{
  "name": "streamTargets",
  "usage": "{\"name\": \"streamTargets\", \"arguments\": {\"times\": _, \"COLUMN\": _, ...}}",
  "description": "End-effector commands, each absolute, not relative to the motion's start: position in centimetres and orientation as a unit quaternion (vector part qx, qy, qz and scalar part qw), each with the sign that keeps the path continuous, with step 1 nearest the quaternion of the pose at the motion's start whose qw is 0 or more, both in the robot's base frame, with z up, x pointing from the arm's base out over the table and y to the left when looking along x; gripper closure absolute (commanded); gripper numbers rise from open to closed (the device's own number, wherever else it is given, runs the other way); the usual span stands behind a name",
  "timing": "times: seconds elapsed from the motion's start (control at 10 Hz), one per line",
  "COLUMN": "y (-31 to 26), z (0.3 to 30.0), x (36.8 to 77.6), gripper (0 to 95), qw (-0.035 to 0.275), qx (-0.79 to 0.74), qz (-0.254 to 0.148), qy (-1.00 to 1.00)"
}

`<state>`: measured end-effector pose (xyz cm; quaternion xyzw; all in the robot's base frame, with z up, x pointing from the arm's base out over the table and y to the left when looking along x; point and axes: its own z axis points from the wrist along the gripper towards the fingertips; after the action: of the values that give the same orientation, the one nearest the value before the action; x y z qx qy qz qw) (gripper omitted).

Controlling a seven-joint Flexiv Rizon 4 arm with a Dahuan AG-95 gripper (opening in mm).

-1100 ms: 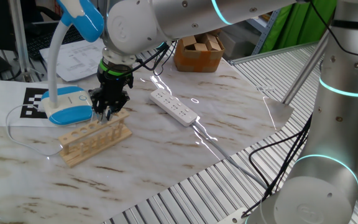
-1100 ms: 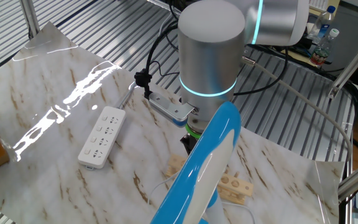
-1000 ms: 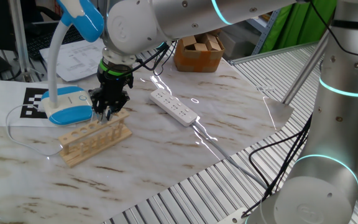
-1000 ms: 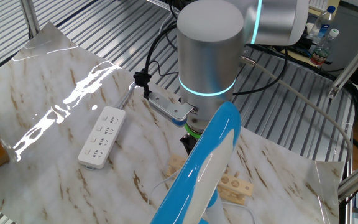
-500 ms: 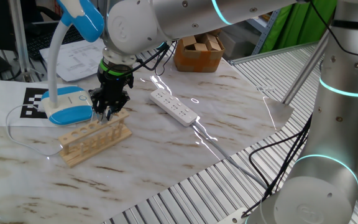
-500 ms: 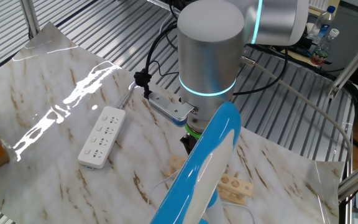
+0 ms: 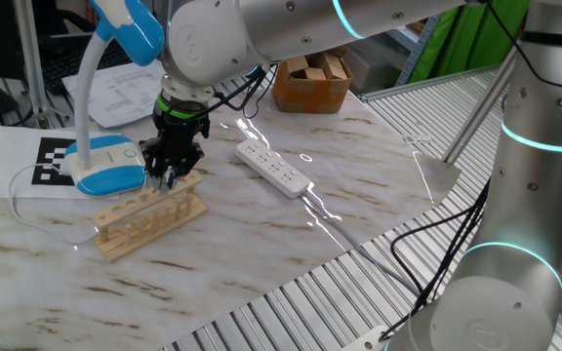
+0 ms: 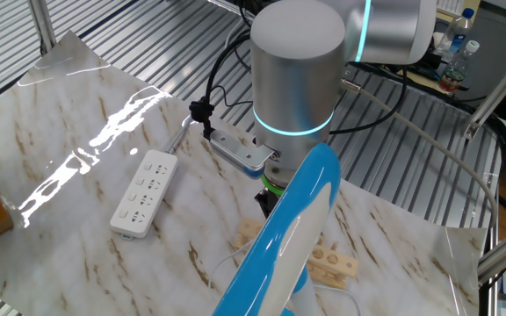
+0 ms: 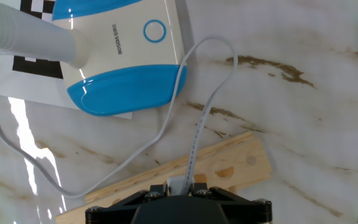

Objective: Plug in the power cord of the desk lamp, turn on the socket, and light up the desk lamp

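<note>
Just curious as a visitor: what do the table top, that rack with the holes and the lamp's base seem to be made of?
Table top: looks like marble or a marble-print sheet, glossy; brown veins and sharp glare streaks.
Rack: pale unfinished wood, matte; grain and drilled holes show.
Lamp base: smooth plastic, white with a glossy blue rim; printed lettering and soft highlights.

The desk lamp stands upright on the marble surface, its oval white base rimmed in blue, its bendy white neck rising to a blue-edged head. The power cord, a thin white cable, loops from the base across the surface and runs up between the fingers, where its small white plug sits. The socket, a long flat white strip with a row of outlets, lies flat, well apart from the lamp.
</note>
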<state>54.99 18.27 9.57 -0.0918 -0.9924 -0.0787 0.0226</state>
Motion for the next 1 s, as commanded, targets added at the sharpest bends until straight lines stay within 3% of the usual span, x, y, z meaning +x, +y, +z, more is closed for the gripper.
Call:
{"name": "streamTargets", "arguments": {"times": 0.1, "y": 18.3, "z": 9.6, "x": 55.0, "gripper": 76.0, "qw": 0.023, "qx": -0.092, "qz": -0.079, "qy": -0.992}}
{"name": "streamTargets", "arguments": {"times": 0.6, "y": 18.3, "z": 9.6, "x": 55.0, "gripper": 76.0, "qw": 0.023, "qx": -0.092, "qz": -0.079, "qy": -0.992}}
{"name": "streamTargets", "arguments": {"times": 0.7, "y": 19.1, "z": 11.2, "x": 54.8, "gripper": 38.0, "qw": 0.014, "qx": -0.115, "qz": -0.041, "qy": -0.992}}
{"name": "streamTargets", "arguments": {"times": 0.9, "y": 19.1, "z": 11.4, "x": 54.9, "gripper": 38.0, "qw": 0.014, "qx": -0.117, "qz": -0.040, "qy": -0.992}}
{"name": "streamTargets", "arguments": {"times": 1.0, "y": 19.2, "z": 11.6, "x": 55.1, "gripper": 57.0, "qw": 0.014, "qx": -0.120, "qz": -0.039, "qy": -0.992}}
